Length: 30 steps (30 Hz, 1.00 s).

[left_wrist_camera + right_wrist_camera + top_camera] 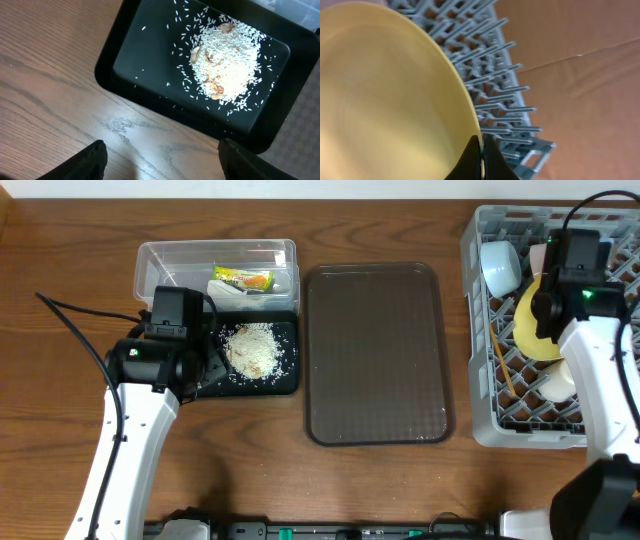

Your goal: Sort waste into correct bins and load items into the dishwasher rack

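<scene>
The rice-like food scraps [253, 348] lie heaped in the black tray [287, 380], also seen in the left wrist view [227, 70] on the tray [135, 65]. The green-yellow wrapper [245, 279] lies in the clear tub [160, 260]. My left gripper [162, 160] is open and empty over bare wood beside the tray's edge. My right gripper [481, 160] is shut on the rim of the yellow plate [385, 100], held on edge over the grey rack [505, 100]. In the overhead view the plate [533, 330] stands in the rack [480, 420] with a light blue bowl [498, 265], a pale cup [558, 383] and chopsticks [502, 365].
A large dark brown serving tray [375, 355] lies between the bins and the rack. The left arm's cable runs over the wood at the left.
</scene>
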Tool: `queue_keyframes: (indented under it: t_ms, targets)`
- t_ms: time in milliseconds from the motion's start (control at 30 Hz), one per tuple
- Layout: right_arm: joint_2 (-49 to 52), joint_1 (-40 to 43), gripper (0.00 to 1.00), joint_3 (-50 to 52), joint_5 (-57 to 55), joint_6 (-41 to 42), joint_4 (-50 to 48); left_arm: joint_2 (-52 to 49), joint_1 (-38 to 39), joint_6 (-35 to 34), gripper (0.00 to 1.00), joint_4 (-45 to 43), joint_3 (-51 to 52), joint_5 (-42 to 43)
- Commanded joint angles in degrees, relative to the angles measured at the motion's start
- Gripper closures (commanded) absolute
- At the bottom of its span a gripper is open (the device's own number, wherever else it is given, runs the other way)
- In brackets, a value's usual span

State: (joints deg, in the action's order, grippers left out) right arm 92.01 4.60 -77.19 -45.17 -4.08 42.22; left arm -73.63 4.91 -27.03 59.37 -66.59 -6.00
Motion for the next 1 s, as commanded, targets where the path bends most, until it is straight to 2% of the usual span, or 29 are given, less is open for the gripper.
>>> queue_keyframes:
  t_ms: [0,33,67,167,233,367,467,533,700,967]
  targets:
    - [0.0,-0.1,0.73,-0.3,7.1,3.5,0.0,-0.1,-0.2,-0.3,0.26,0.2,0.0,-0.5]
    - [-0.2,-0.1,0.52,-0.3,9.0,4.4,0.0,-0.1,-0.2,-0.3,0.2,0.2,0.0,-0.5]
    - [-0.5,-0.1,0.41,-0.3,11.0,4.9,0.0,-0.1,-0.2,-0.3,0.18,0.2,0.0,-0.5]
    - [-2.3,-0.1,0.38,-0.3,15.0,4.9,0.2,-0.1,-0.2,-0.3,0.15,0.2,0.0,-0.5]
    - [-4.3,-0.1,0.32,-0.3,17.9,4.9,0.3,-0.1,-0.2,-0.3,0.15,0.1,0.0,-0.5]
    - [-10.0,0.0,0.25,-0.4,35.4,4.9,-0.3,-0.1,-0.2,-0.2,0.12,-1.1,0.0,0.5]
    - [-12.1,-0.1,0.19,-0.4,49.5,4.9,-0.8,-0.1,-0.2,5.7,0.12,-4.7,0.0,8.3]
    - [-12.0,-0.1,0.12,-0.4,54.3,4.9,-0.6,-0.1,0.0,9.3,0.12,-7.7,0.0,11.9]
    - [-8.5,-0.1,0.03,-0.3,55.5,4.4,3.8,-1.3,0.2,12.5,0.12,-9.3,0.0,12.0]
    - [-5.9,0.0,0.01,0.1,54.8,5.2,14.6,-4.0,0.2,13.9,0.11,5.7,0.0,11.3]
